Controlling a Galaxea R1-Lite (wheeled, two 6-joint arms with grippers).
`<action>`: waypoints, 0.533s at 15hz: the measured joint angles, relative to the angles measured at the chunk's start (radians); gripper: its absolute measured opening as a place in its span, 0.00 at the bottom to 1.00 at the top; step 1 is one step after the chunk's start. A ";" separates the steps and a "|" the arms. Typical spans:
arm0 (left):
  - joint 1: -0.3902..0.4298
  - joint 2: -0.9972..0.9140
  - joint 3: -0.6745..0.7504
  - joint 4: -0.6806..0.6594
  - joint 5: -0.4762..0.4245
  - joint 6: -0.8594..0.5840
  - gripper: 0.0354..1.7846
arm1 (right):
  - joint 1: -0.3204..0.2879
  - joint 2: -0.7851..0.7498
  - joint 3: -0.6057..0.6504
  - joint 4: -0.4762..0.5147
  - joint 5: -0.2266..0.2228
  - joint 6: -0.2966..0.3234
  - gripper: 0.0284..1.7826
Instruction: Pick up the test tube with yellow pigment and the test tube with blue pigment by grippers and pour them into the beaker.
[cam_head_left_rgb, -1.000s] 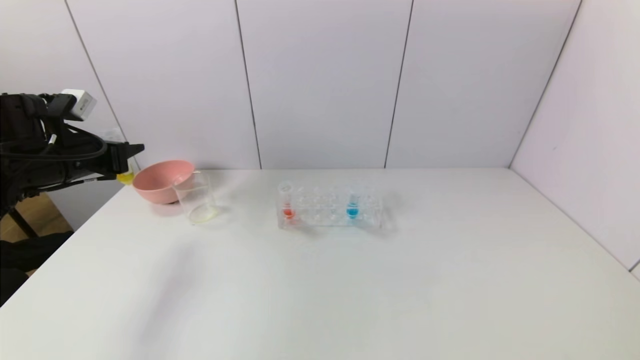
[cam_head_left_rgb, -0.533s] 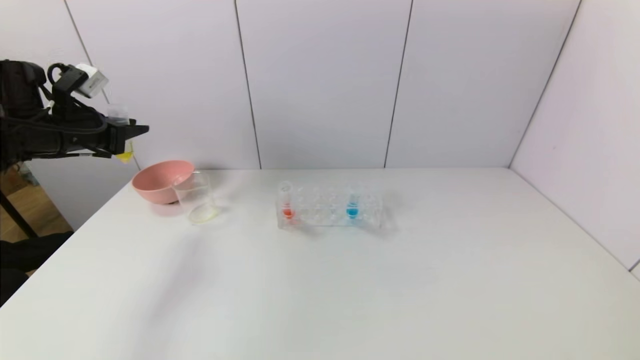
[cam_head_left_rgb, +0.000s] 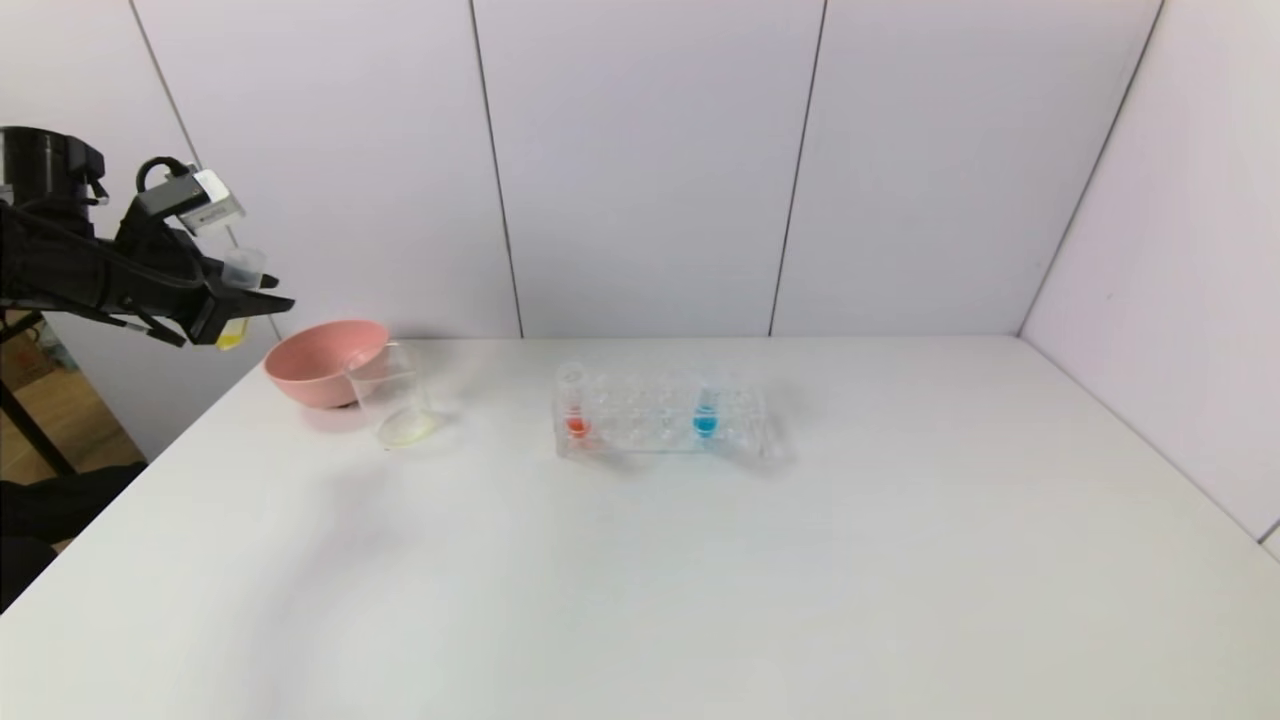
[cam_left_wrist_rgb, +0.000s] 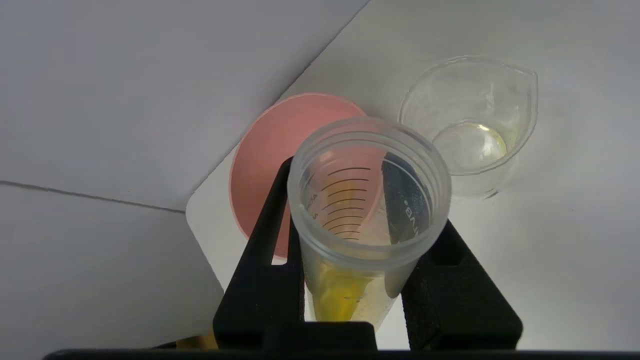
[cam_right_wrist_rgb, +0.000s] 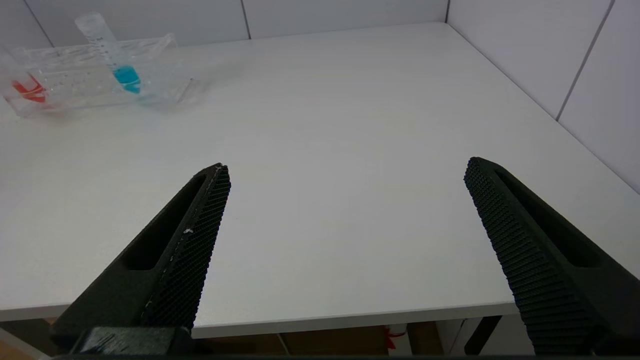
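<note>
While the test tube with yellow pigment (cam_head_left_rgb: 238, 297) was held nearly upright a moment ago, it now leans with its open mouth up toward the wall and its yellow end lower, and the arm has dipped a little. It hangs in the air off the table's far left corner, past the pink bowl (cam_head_left_rgb: 315, 362). The left gripper (cam_head_left_rgb: 243, 305) is squeezed tight on it, one black finger (cam_left_wrist_rgb: 262, 280) on each side. A bit of yellow liquid sits at its bottom. The beaker (cam_head_left_rgb: 392, 397) stands just beside the bowl near the far left corner, with a thin pale yellow layer inside. The test tube with blue pigment (cam_head_left_rgb: 705, 412) stands in the clear rack (cam_head_left_rgb: 660, 420) near the far edge, along with a red tube (cam_head_left_rgb: 573, 404). The right gripper (cam_right_wrist_rgb: 345, 200) is spread wide open, holding nothing, by the near edge.
</note>
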 joint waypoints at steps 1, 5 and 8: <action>0.000 0.016 -0.037 0.046 -0.017 0.053 0.29 | 0.000 0.000 0.000 0.000 0.000 0.000 0.96; 0.001 0.065 -0.169 0.246 -0.029 0.237 0.29 | 0.000 0.000 0.000 0.000 0.000 0.000 0.96; -0.004 0.105 -0.254 0.368 -0.017 0.365 0.29 | 0.000 0.000 0.000 0.000 0.000 0.000 0.96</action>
